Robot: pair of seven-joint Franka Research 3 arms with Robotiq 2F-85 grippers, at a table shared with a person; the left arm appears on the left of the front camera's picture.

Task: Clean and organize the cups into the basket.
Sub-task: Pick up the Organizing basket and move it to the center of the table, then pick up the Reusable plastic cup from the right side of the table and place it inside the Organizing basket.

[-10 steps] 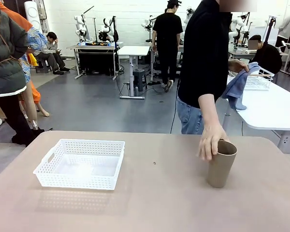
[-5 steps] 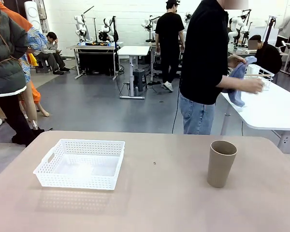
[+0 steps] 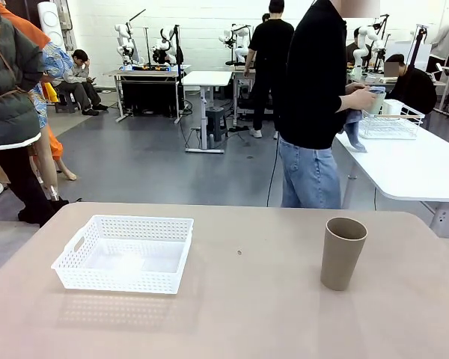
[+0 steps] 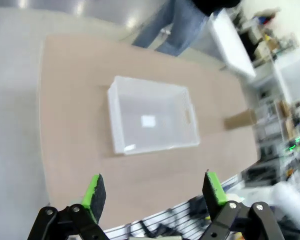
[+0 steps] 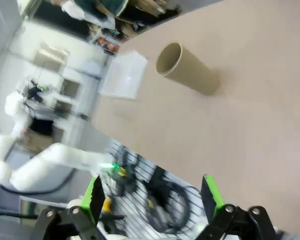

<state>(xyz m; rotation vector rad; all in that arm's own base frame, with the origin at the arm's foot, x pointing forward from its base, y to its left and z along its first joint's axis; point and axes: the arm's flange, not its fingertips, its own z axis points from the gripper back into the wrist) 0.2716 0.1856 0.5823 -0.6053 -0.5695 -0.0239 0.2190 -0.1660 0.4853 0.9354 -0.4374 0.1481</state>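
Note:
One taupe-brown cup (image 3: 342, 253) stands upright, mouth up, on the right of the tan table. The white lattice basket (image 3: 123, 254) sits empty on the left. In the left wrist view my left gripper (image 4: 154, 190) hovers open high over the table, with the basket (image 4: 152, 120) below it and the cup (image 4: 240, 120) farther off. Seen from the right wrist, my right gripper (image 5: 152, 195) is open above the table, with the cup (image 5: 187, 70) ahead of it and the basket (image 5: 124, 75) beyond. Neither gripper holds anything.
A person (image 3: 314, 97) stands at the far edge, turned to a white side table (image 3: 419, 168). Both hands work a blue cloth (image 3: 353, 123) around a small pale item. A white wire basket (image 3: 389, 123) stands on that side table.
The person's hand let go of the brown cup and drew back. The person turned toward the side table and brought both hands to the cloth. Cup and basket stayed put.

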